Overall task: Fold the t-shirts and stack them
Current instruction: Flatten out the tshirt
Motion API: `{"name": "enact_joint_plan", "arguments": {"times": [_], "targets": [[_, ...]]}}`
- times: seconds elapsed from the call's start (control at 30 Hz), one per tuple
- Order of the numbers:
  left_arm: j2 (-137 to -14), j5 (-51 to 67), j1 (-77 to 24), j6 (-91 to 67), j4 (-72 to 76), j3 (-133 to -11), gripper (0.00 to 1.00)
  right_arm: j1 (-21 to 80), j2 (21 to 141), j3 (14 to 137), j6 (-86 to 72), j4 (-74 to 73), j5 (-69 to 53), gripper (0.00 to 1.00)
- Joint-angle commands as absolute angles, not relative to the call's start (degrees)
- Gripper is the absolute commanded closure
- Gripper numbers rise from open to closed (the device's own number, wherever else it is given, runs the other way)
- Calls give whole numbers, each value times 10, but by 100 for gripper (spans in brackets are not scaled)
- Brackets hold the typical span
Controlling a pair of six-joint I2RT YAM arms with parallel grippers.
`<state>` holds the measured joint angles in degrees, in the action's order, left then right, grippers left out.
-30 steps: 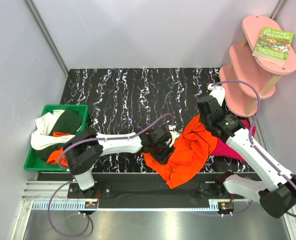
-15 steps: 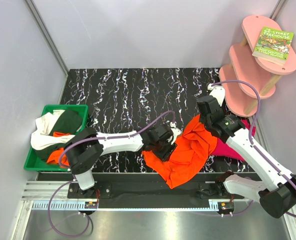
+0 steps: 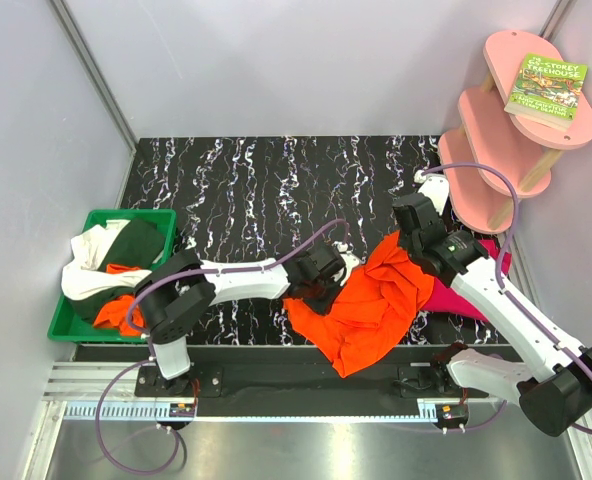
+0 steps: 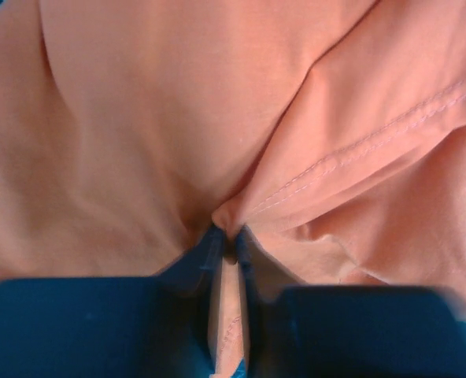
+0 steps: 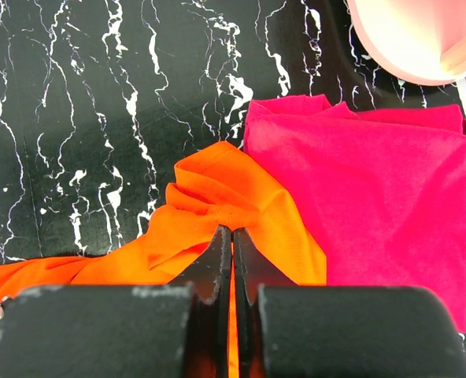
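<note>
Two end effectors are closed on the orange t-shirt (image 3: pixel 371 305), which is spread, crumpled, on the near right part of the desk (image 3: pixel 256 190). The left end effector (image 4: pixel 229 236) is pinched on a small fold at its left side, and the right end effector (image 5: pixel 232 232) is pressed together on a ridge at its far corner. The magenta t-shirt (image 5: pixel 375 197) is seen flat just beside, seemingly folded already. More t-shirts (image 3: pixel 126 250) are heaped in the green bin (image 3: pixel 66 325), so most of the task is judged not yet done.

Left pincer (image 4: pixel 229 239) now tight on orange t-shirt (image 4: pixel 162 118)
</note>
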<state>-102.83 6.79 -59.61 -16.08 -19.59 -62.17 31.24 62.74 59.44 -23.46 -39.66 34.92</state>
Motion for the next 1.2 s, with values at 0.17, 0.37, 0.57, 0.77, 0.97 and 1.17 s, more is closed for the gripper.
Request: {"name": "enact_joint_plan", "arguments": {"times": [0.17, 0.37, 0.57, 0.77, 0.97, 1.17], "targets": [[-973, 28, -593, -148, -183, -624, 100, 316, 625, 599, -247, -371, 355, 100], [-872, -31, -560, -86, -263, -678, 100, 316, 615, 623, -230, -374, 363, 100], [-722, -70, -465, -5, -352, -725, 100, 316, 605, 657, -213, -395, 358, 100], [-478, -130, -434, 106, -379, -706, 100, 318, 576, 702, -150, -432, 366, 100], [-421, -222, -368, 145, -426, -800, 100, 319, 585, 794, -91, -453, 379, 100], [-395, -327, -356, 204, -410, -826, 100, 320, 611, 848, -60, -445, 377, 100]]}}
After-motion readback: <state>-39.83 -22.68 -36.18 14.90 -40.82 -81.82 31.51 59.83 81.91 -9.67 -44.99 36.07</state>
